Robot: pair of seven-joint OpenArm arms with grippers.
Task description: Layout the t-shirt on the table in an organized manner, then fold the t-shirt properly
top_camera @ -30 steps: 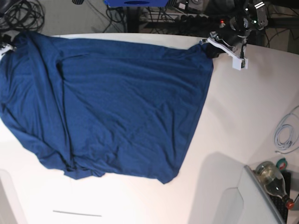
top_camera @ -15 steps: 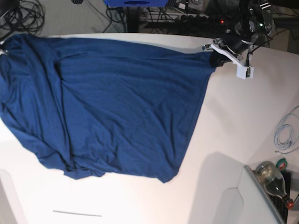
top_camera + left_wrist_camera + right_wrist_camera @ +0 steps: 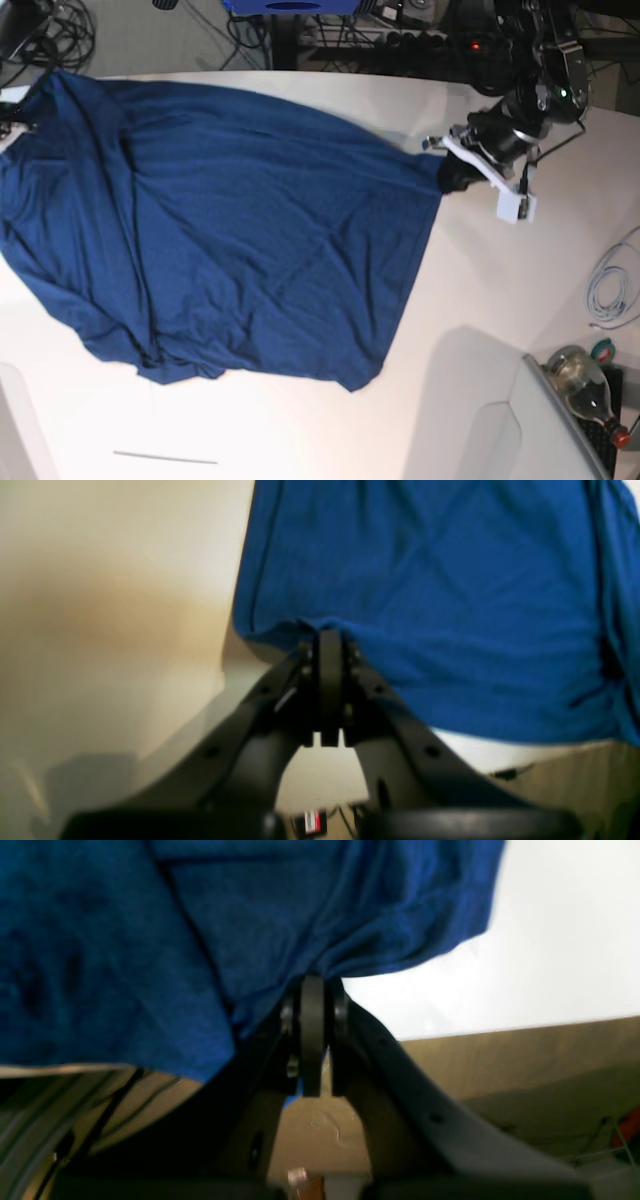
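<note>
Both jaws clamped on t-shirt (image 3: 240, 230) corners, left gripper (image 3: 327, 630) & right gripper (image 3: 312, 982), prob. stretching it flat across table (image 3: 500, 300).

Navy t-shirt (image 3: 250, 230) spread, wrinkled, across white table (image 3: 500, 300).

Right wrist cam: jaws pinched tight on blue cloth

The right gripper (image 3: 314, 990) is clamped on a bunched edge of the t-shirt (image 3: 150, 940), fabric draping left, with the white table (image 3: 550, 950) off to the right.
</note>
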